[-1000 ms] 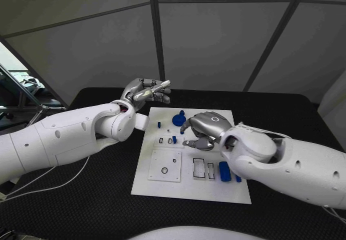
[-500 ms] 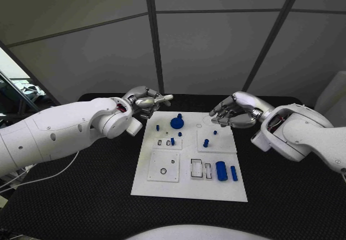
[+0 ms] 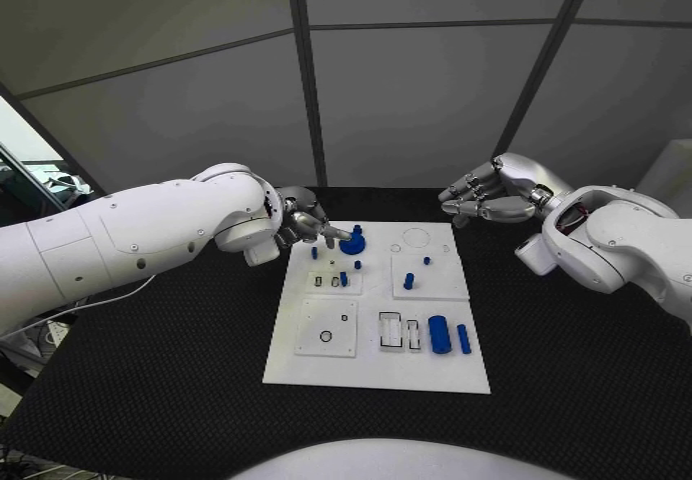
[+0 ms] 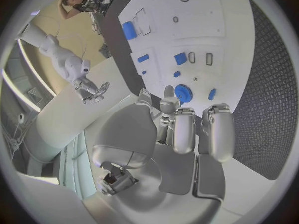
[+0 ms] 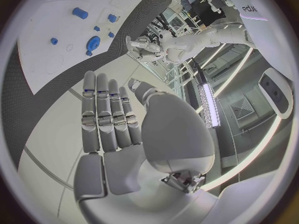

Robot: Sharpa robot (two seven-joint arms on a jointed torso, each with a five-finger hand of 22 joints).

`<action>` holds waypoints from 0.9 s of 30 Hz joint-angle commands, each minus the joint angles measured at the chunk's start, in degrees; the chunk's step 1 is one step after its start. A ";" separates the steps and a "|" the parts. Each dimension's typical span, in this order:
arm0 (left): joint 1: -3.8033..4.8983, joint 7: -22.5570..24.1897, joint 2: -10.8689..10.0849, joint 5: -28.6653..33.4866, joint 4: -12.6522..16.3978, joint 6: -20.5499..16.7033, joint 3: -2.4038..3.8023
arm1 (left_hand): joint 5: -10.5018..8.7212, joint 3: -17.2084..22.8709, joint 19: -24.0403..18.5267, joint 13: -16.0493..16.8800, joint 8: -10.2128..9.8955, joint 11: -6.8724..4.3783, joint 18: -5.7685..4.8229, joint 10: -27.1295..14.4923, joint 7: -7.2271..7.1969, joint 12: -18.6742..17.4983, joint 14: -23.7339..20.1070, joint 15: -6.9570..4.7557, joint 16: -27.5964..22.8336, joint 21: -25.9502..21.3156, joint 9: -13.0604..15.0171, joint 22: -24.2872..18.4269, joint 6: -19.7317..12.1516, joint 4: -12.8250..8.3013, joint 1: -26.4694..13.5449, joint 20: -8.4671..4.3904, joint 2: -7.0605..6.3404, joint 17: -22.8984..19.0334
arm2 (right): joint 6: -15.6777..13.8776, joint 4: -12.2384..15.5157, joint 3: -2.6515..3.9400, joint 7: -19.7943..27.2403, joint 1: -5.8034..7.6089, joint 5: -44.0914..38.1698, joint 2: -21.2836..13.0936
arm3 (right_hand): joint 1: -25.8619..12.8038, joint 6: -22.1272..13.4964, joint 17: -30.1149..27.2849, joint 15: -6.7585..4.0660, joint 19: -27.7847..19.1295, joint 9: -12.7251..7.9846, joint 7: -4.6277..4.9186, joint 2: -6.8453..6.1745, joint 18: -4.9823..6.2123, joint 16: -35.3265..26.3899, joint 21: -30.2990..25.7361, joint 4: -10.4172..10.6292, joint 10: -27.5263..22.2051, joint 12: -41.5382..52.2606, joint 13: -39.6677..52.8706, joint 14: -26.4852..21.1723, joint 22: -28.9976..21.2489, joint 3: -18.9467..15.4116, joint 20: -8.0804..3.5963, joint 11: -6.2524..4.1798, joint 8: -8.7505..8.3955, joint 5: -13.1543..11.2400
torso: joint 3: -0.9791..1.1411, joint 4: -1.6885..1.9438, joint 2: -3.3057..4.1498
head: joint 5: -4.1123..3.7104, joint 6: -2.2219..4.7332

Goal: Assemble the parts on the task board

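The board (image 3: 378, 345) lies flat on the black table (image 3: 173, 400), between the two hands. The left hand (image 3: 307, 226) hangs over the board's far left corner, fingers curled loosely downward and apart, holding nothing. Just beside its fingertips, toward the board's middle, stands the round blue gear (image 3: 353, 241); the head view cannot settle whether a fingertip touches it. The left wrist view looks down past the left hand's fingers (image 4: 184, 129) and shows the gear (image 4: 183, 92) lying just beyond the fingertips, apparently a little apart from them, with a small blue part (image 4: 212, 94) next to it on the board (image 4: 215, 35).

The right hand (image 3: 488, 197) is raised beyond the board's far right corner, well apart from every part, fingers bent and slightly parted, with nothing in them. The right wrist view shows what the head view hides: the right hand's fingers (image 5: 107, 115) lie straight and side by side above an empty palm, and the board (image 5: 47, 40) sits far off beyond them with the gear (image 5: 93, 43) on it.

Nearer the robot than either hand, a thick blue cylinder (image 3: 440, 334) and a thin blue bar (image 3: 463, 338) lie side by side at the board's right edge, next to two rectangular slots (image 3: 392, 331). Several small blue pegs (image 3: 410, 280) stand in the board's middle rows.
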 commanded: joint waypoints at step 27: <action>2.61 -6.83 8.45 -7.25 -5.72 7.85 -6.50 | -0.20 -3.38 3.98 7.32 2.75 -0.50 -1.86 3.66 -0.81 6.06 3.61 -0.25 0.15 4.78 3.29 9.06 0.41 2.71 -2.54 0.05 -0.54 6.59 | -2.88 -1.98 0.06 0.95 0.23 -0.53 2.32 | -0.50 -0.26 -0.02 0.14 1.61 -0.17 0.50 -0.97 0.15 -1.46 -1.70 -0.51 -0.40 0.01 -1.54 1.18 -1.33 -1.75 -0.09 0.33 -1.02 2.62 | -0.09 -0.01 0.20 | 0.32 -1.02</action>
